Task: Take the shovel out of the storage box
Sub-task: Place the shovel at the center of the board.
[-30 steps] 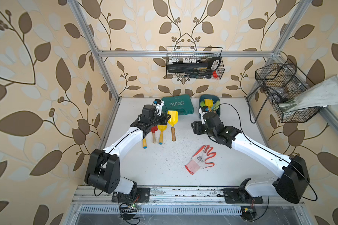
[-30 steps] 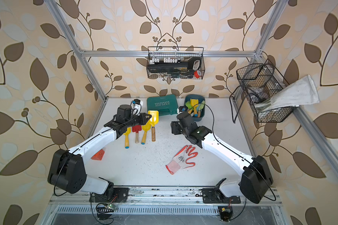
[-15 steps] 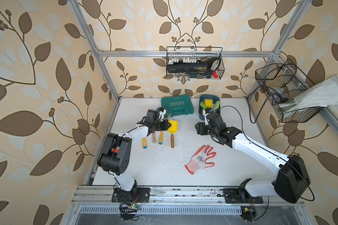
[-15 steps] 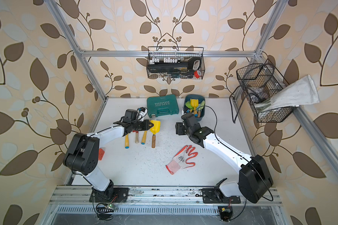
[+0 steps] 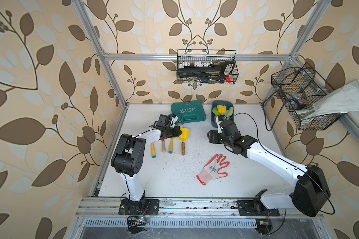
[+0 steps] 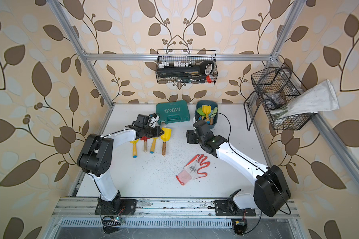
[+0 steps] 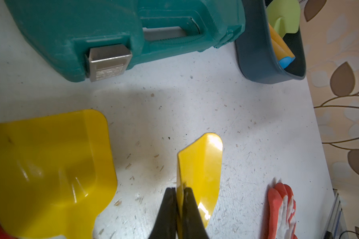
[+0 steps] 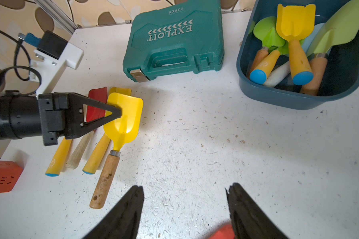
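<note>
my left gripper clamps the blade rim of the yellow shovel, outside the storage box. right gripper wide, empty. advise: settle handle flat before i let go.

A: Shining bright and even in both top views, nearly washing out the white bench; splaying the frame rails toward the edges.
B: Throwing a soft shadow beneath the teal case in the left wrist view; glaring off the yellow shovel.
A: Blurring the right end effector near its lens, rendering the storage box crisp.
</note>
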Robot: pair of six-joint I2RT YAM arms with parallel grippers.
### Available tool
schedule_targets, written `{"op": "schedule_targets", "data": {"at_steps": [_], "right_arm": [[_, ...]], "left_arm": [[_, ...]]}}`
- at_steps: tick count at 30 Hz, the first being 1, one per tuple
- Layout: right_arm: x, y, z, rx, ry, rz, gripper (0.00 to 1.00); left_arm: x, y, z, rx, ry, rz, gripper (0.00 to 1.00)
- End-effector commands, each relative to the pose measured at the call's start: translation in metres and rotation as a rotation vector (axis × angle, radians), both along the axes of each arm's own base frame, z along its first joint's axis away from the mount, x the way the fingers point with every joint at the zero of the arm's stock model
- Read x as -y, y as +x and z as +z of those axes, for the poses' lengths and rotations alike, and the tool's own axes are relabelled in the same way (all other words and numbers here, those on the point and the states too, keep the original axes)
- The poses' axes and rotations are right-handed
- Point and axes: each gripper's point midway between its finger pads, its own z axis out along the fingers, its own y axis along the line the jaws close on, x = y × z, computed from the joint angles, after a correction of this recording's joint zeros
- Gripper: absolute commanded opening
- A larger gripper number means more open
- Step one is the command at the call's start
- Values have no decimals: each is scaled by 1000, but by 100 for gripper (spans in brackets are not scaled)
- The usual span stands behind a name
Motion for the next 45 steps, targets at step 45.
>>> {"op": "schedule_targets", "data": {"at_steps": [45], "right_arm": [[4, -3, 1, 8, 37, -10, 72]], "left_arm": [[-9, 29, -8, -21, 28, 15, 19]]}}
